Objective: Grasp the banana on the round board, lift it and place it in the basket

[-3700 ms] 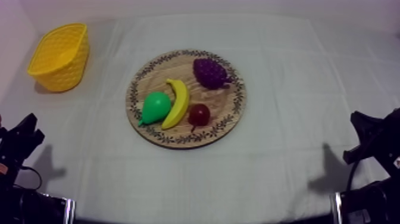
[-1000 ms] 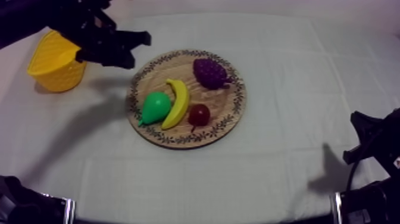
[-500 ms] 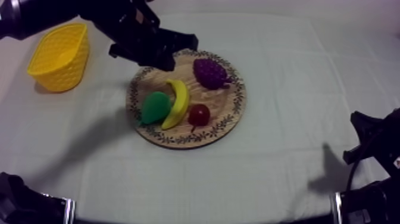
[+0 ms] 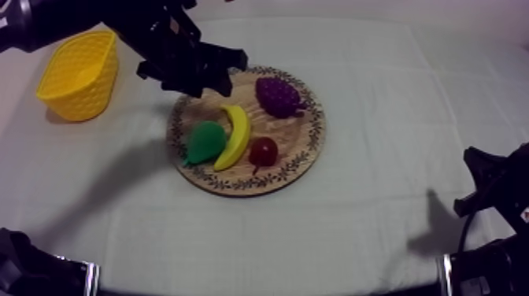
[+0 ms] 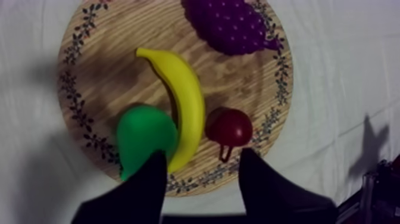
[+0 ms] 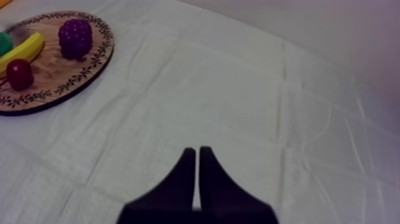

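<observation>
Since half a second ago the banana [image 5: 181, 113] stays put on the wooden board [image 4: 295, 134], touching the pear [image 5: 146, 134] and seemingly just clear of the small red fruit [image 5: 229, 126]; my left gripper [image 5: 202, 158], fingers spread, backs slightly toward the yellow basket [image 4: 79, 75]. Right gripper [image 6: 197, 152] rests clenched. Risk: descending fingers strike the crowding neighbours and knock the banana askew

The banana [image 5: 181, 101] is bright yellow, the pear [image 5: 144, 136] green, the bunch of grapes [image 5: 229, 24] deep purple and the small red fruit [image 5: 229, 126] dark red. The wooden board [image 5: 113, 65] is light brown with visible grain, and a dark leaf-and-vine pattern rings its rim. The basket [image 4: 79, 75] is yellow (much the banana's shade) with a woven lattice. The cloth [image 4: 393, 118] on the counter is plain grey-white. The left gripper [image 5: 202, 154] has black fingers [image 5: 146, 190].
</observation>
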You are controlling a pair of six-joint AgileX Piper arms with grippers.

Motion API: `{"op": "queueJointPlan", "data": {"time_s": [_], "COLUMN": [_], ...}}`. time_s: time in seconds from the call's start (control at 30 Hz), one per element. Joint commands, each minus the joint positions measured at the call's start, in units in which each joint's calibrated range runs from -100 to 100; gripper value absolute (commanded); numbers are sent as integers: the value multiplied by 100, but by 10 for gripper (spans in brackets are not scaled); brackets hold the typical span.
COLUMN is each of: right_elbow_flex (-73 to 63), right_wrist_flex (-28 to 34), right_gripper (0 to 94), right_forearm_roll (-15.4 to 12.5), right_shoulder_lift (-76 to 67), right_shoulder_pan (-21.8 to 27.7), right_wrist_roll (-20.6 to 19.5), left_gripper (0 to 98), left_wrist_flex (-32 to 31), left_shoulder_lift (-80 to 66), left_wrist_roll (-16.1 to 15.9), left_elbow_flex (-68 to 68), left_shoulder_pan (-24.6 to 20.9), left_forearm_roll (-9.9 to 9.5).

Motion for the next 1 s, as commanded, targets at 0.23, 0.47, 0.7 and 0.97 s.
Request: {"op": "queueJointPlan", "data": {"time_s": [0.23, 0.47, 0.7, 0.97], "right_elbow_flex": [4, 4, 4, 4], "right_wrist_flex": [0, 0, 0, 0], "right_gripper": [4, 4, 4, 4], "right_forearm_roll": [0, 0, 0, 0], "right_shoulder_lift": [-1, -1, -1, -1], "right_shoulder_pan": [5, 5, 5, 5], "right_wrist_roll": [1, 2, 2, 2], "left_gripper": [628, 644, 644, 625], "left_wrist_flex": [-61, 3, 194, 463], "left_shoulder_lift": [864, 1919, 2727, 3313], "left_wrist_roll": [-132, -248, -299, -342], "left_elbow_flex": [-277, -914, -1415, -1879], "left_shoulder_pan": [-103, -124, -123, -129], "left_forearm_roll": [183, 367, 489, 592]}}
